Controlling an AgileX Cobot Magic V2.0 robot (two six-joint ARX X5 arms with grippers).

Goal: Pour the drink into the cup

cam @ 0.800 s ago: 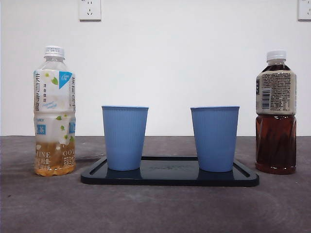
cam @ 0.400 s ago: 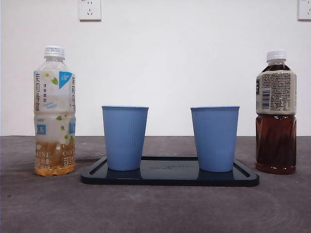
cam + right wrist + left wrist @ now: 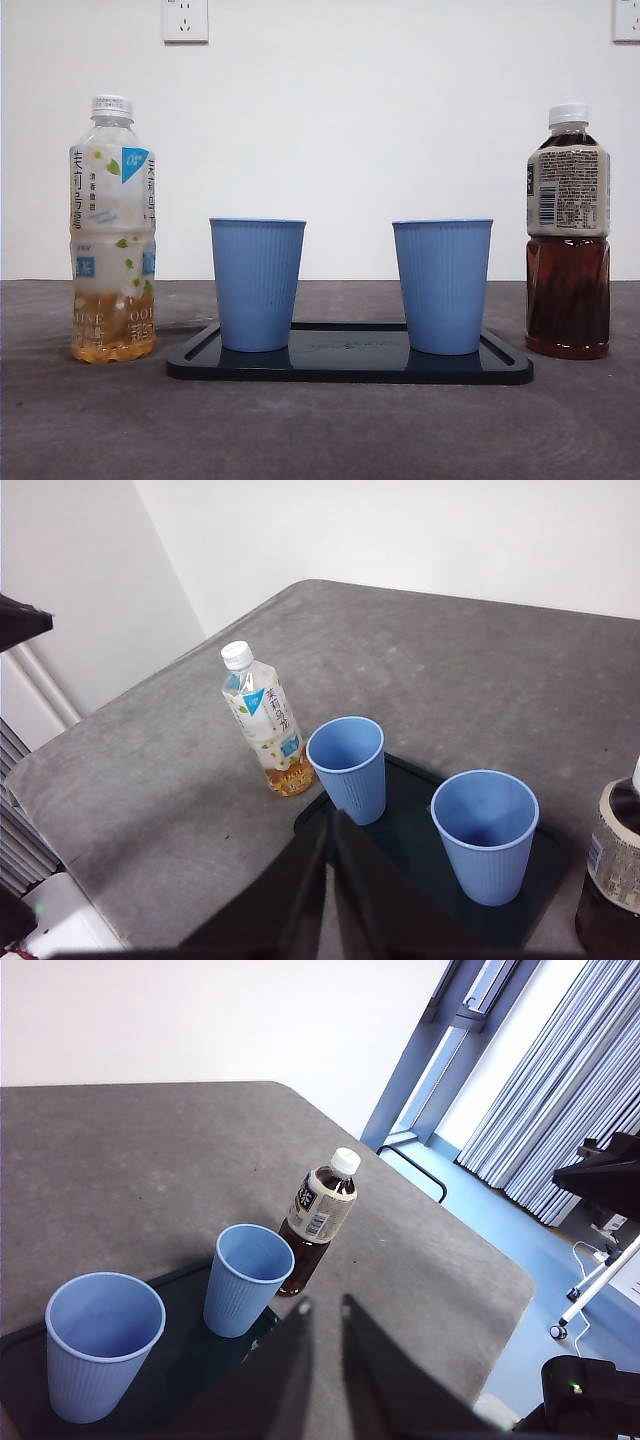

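Two blue ribbed cups stand upright on a dark tray [image 3: 350,368]: the left cup [image 3: 257,285] and the right cup [image 3: 442,285]. A capped bottle of pale tea [image 3: 112,230] stands left of the tray, about a quarter full. To the tray's right stands a capped bottle of dark tea [image 3: 568,235]. Neither arm shows in the front view. My left gripper [image 3: 322,1305] hangs shut and holds nothing, high above the table, looking towards the right cup [image 3: 247,1278] and the dark bottle [image 3: 318,1222]. My right gripper [image 3: 330,820] is likewise shut with nothing in it, looking towards the left cup [image 3: 348,765] and the pale bottle [image 3: 265,725].
The grey table [image 3: 320,430] ends in a rounded corner beyond the dark bottle [image 3: 480,1260] in the left wrist view. A white wall with two sockets [image 3: 185,20] backs the table. Both cups look empty from above.
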